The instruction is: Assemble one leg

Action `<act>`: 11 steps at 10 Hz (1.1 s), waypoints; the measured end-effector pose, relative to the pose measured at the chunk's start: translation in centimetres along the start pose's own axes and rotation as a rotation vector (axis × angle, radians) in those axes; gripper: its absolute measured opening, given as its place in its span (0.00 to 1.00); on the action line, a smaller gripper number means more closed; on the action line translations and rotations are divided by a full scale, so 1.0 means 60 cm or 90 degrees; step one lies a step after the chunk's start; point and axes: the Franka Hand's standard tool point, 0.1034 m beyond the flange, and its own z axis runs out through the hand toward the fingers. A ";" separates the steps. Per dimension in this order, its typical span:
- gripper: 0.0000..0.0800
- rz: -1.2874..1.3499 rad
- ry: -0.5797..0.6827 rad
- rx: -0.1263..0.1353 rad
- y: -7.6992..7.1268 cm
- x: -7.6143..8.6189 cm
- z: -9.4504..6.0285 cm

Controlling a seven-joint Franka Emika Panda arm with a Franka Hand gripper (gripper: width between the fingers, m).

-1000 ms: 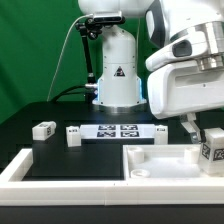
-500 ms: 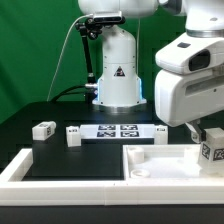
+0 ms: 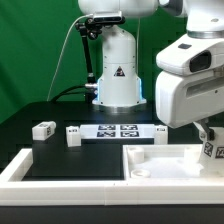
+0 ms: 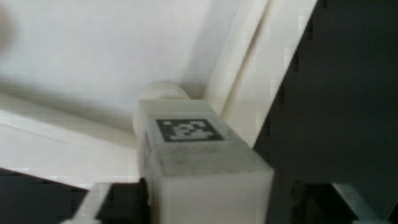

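Observation:
My gripper [image 3: 210, 140] is at the exterior view's right, closing on a leg [image 3: 214, 150], a stubby white block with a black-and-white tag. The leg stands on the right part of the large flat white panel [image 3: 165, 160]. In the wrist view the leg [image 4: 196, 150] stands between my gripper's [image 4: 205, 205] dark fingers [image 4: 121, 200], tag facing the camera, with the white panel [image 4: 125, 60] behind it. Three more legs lie on the black table: one [image 3: 43, 129] at the left, one [image 3: 72, 135] next to it, one [image 3: 158, 133] behind the panel.
The marker board [image 3: 118, 130] lies flat in front of the robot base [image 3: 117, 75]. A white raised rim [image 3: 60, 172] runs along the front left of the table. The green backdrop stands behind.
My gripper has turned almost in place around the leg, which has stayed at the same spot on the panel. The other legs have not moved.

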 end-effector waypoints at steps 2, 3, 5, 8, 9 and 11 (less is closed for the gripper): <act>0.38 0.000 0.000 0.000 0.001 0.000 0.000; 0.38 0.000 0.000 0.000 0.001 0.000 0.000; 0.38 0.021 0.001 0.000 0.001 0.000 0.000; 0.38 0.121 0.001 0.003 0.002 0.000 -0.003; 0.38 0.189 0.004 0.011 0.006 -0.001 -0.004; 0.38 0.288 0.023 0.030 0.018 0.000 -0.002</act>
